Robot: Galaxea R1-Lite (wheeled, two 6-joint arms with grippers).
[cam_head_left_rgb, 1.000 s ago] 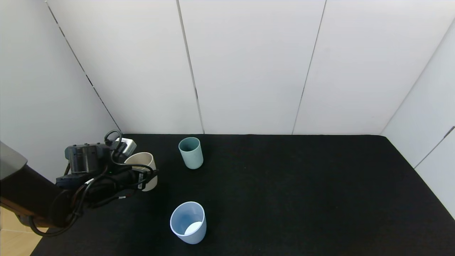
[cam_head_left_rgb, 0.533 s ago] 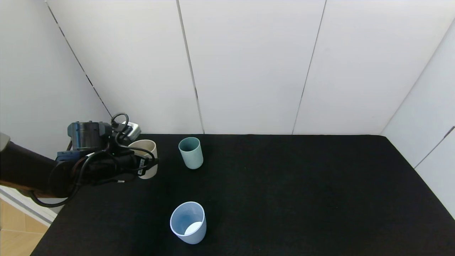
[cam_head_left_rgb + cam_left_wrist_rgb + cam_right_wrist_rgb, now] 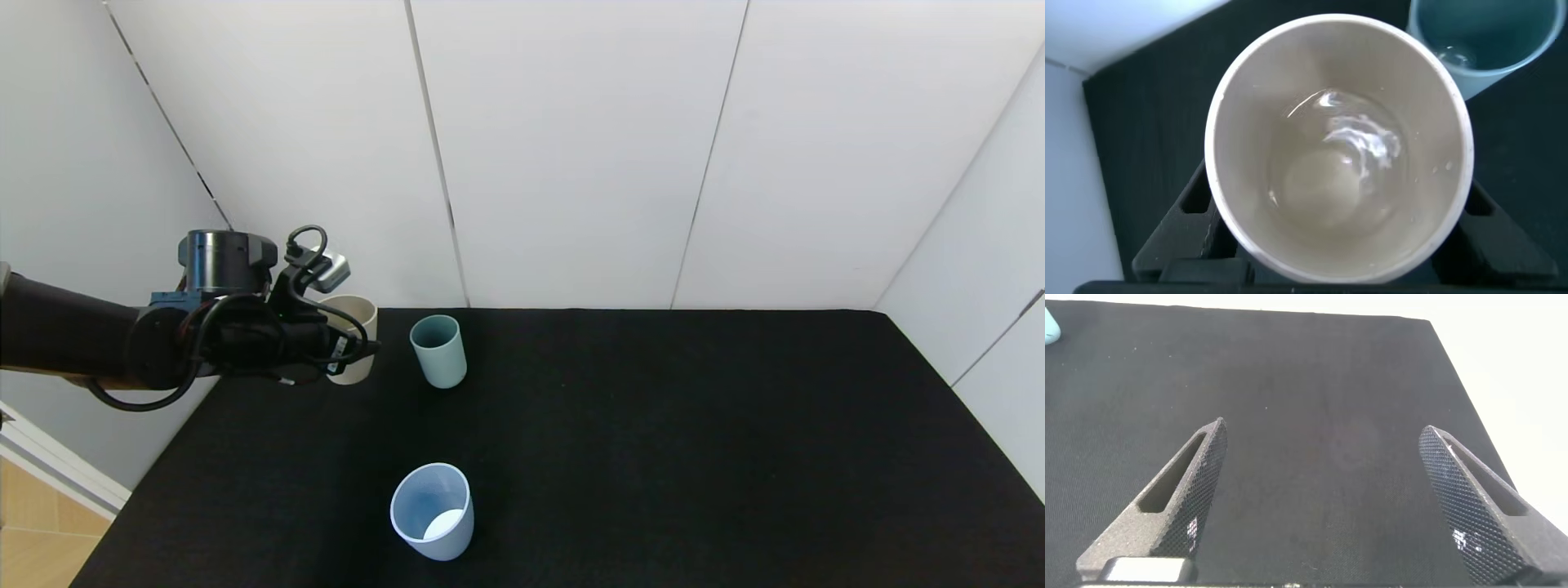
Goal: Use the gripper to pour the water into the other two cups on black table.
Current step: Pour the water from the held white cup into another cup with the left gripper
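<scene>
at the far left of the black surface [image 3: 653, 425], the left claw [image 3: 353, 349] is clamped around a beige cup [image 3: 353, 336], holding it upright and lifted clear of the surface, close to the white wall panels [image 3: 571, 147]. looped black cables [image 3: 245, 327] run over the arm, and a small white-grey box [image 3: 331, 271] sits on top of it just above the cup's rim.

from the left wrist, the beige cup [image 3: 1339, 155] fills most of the view, its mouth a smooth pale ring. water [image 3: 1351, 155] lies in the bottom as a clear, colourless pool, seen as rippled bright glints over the pale base, with a few small drops on the inner wall. the black fingers [image 3: 1184, 220] show on either side below the rim, pressed against the cup.

just beside the held cup, to its right, stands the slim teal-green cup [image 3: 438, 351], upright on the surface near the back wall; its rim [image 3: 1486, 37] shows at the edge of the left wrist view. the wider light blue cup [image 3: 433, 510] stands well apart, nearer the front edge, upright, its white bottom showing inside.

the right claw [image 3: 1327, 498] shows only in its own wrist view, its two textured black fingers [image 3: 1180, 498] spread wide apart over bare surface [image 3: 1323, 400], holding nothing.

no writing or label can be read on any cup; a small label on the left arm is too small to read.
</scene>
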